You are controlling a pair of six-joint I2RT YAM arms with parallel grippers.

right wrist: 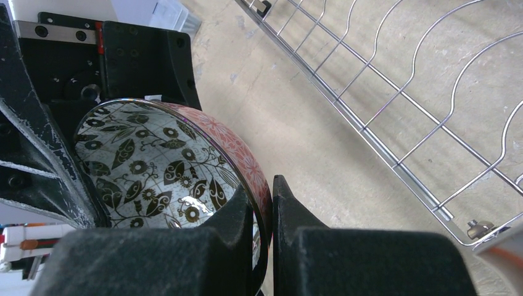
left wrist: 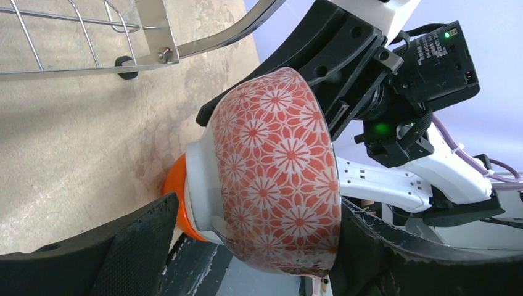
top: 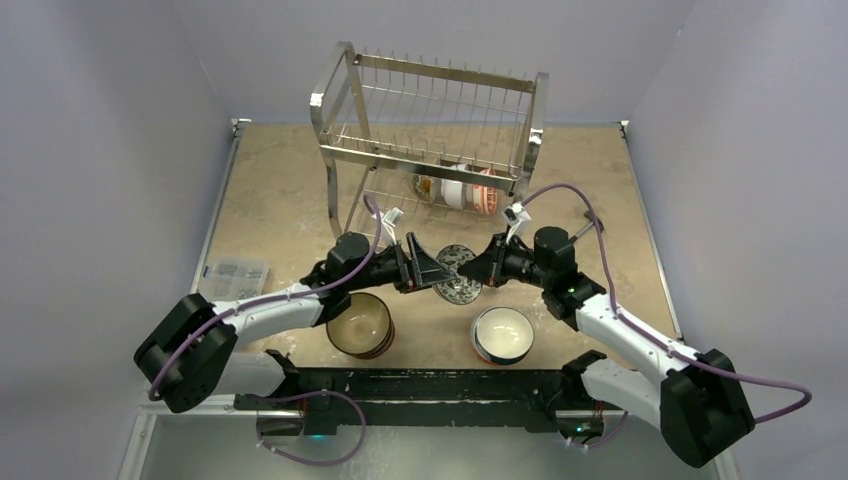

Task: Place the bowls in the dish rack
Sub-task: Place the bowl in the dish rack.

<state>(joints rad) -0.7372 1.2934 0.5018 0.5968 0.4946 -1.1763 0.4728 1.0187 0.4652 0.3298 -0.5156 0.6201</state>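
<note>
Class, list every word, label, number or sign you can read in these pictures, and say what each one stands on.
None can be read.
Small pale print on the black box: too small and blurred to read.
The red flowered bowl bears only patterns, no lettering.

Dish rack (top: 430, 130) blocks ahead, brown bowl (top: 360, 325) and white bowl (top: 502, 334) nearside; bare table (top: 600, 180) lies right.
</note>
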